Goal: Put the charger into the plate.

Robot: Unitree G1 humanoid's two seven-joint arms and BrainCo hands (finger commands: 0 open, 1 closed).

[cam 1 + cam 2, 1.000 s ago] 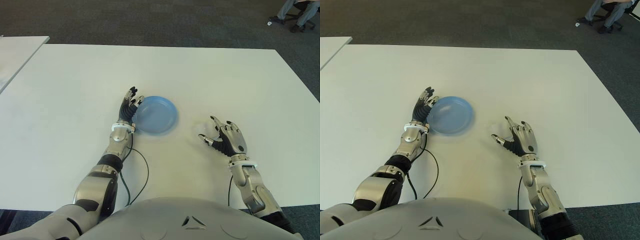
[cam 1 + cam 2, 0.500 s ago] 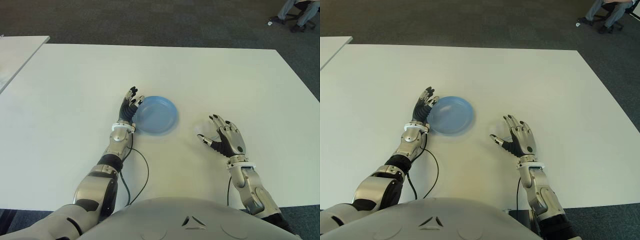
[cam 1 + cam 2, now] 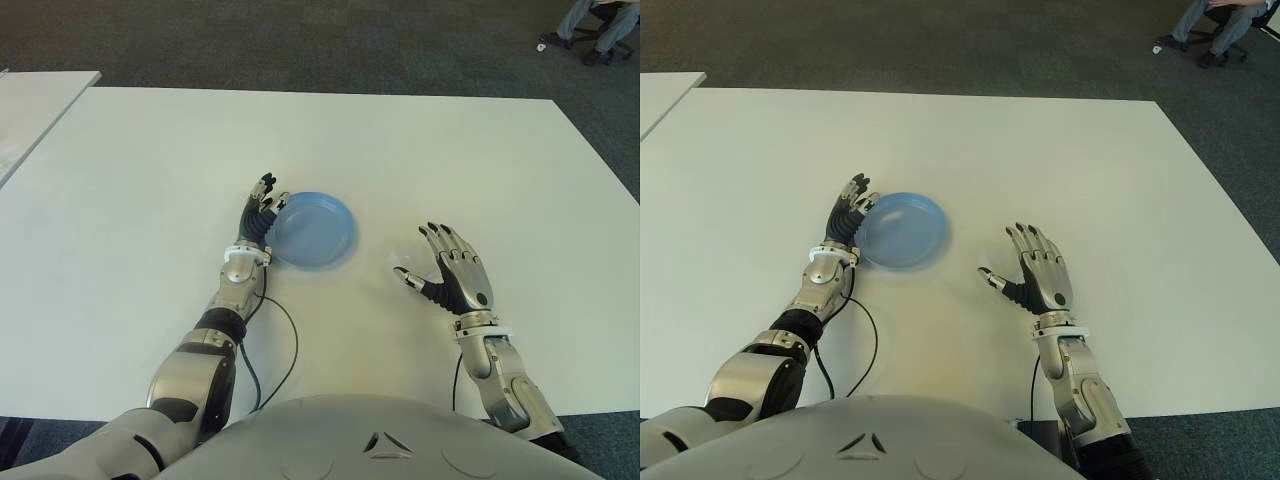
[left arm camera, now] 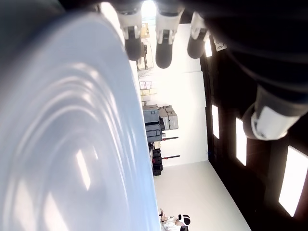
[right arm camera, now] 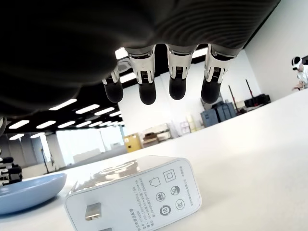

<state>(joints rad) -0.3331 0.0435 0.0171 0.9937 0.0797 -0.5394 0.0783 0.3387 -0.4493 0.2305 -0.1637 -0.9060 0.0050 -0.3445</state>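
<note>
The white charger (image 5: 134, 195) lies flat on the white table (image 3: 480, 160), just under my right hand's spread fingers (image 5: 147, 84), which do not touch it. In the eye views my right hand (image 3: 420, 254) hovers open to the right of the blue plate (image 3: 312, 228), palm turned down toward the table; the charger hardly stands out from the table there. My left hand (image 3: 262, 205) lies stretched along the plate's left rim (image 4: 120, 96), its fingers (image 4: 163, 48) straight and holding nothing. The plate holds nothing.
A black cable (image 3: 285, 345) loops on the table near my left forearm. A second white table (image 3: 30, 110) stands at the far left. A seated person's legs (image 3: 600, 25) show at the far right on the dark carpet.
My right hand's fingers have risen slightly. The left hand and the plate have not moved.
</note>
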